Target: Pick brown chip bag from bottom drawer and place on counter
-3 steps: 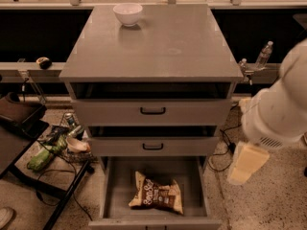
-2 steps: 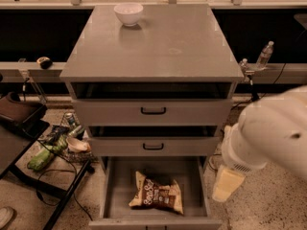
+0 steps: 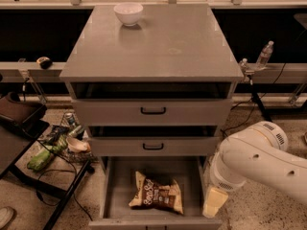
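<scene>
At the foot of the cabinet (image 3: 120,114), the bottom drawer (image 3: 120,186) stands pulled well out, its grey floor in plain sight. The bag (image 3: 157,199) lies flat on that floor, a little toward the cabinet's right side and near the drawer's front edge. It is dark brown with pale ends, and its white lettering faces up. It touches nothing but the drawer floor.

The claw (image 3: 214,201) hangs low by the cabinet's right front corner, over the right wall of the bottom drawer. It shows only as a cream-coloured block pointing down. It is near the bag but apart from it, and it has hold of nothing. Whether it is open or closed I cannot tell. The white arm (image 3: 259,157) carrying it bends in from the cabinet's right side, level with the middle drawer (image 3: 192,146).

The middle drawer and the top drawer (image 3: 192,111) each carry a black handle, and each shows a dark gap above its front.

The table (image 3: 158,47), which is the flat grey top of the cabinet, bears faint scuff marks. A white bowl (image 3: 128,13) stands upright near its far left corner.

A clear bottle (image 3: 264,55) stands on a rail just past the cabinet's right rear corner. A dark side table (image 3: 14,143) sits to the cabinet's left. Cables and a green packet (image 3: 43,157) lie on the floor between the two.
</scene>
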You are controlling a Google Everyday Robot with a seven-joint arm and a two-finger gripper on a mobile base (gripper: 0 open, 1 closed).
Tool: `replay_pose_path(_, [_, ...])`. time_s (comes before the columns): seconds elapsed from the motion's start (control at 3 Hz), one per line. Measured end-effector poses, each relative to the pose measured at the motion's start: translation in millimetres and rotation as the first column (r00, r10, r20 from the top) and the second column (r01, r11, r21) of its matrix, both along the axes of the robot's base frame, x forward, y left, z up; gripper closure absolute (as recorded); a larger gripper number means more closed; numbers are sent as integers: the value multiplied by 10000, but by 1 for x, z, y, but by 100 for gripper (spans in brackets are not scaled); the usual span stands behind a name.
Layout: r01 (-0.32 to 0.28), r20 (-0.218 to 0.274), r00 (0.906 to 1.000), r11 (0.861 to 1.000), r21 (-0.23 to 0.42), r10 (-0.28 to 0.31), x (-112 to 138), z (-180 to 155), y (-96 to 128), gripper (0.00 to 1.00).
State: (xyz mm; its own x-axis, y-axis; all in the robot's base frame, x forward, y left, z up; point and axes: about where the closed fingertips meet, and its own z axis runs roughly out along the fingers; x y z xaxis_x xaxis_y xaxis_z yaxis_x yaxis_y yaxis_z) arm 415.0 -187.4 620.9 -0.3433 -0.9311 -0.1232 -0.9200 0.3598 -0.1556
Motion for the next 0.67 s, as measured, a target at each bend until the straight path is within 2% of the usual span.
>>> replay_pose_path(0.33, [-2,4,10000,10000,-1,2,0,0,0,0])
replay_pose_path(0.67, [129,205,9997,9992,370,-136,22,-38,4,0])
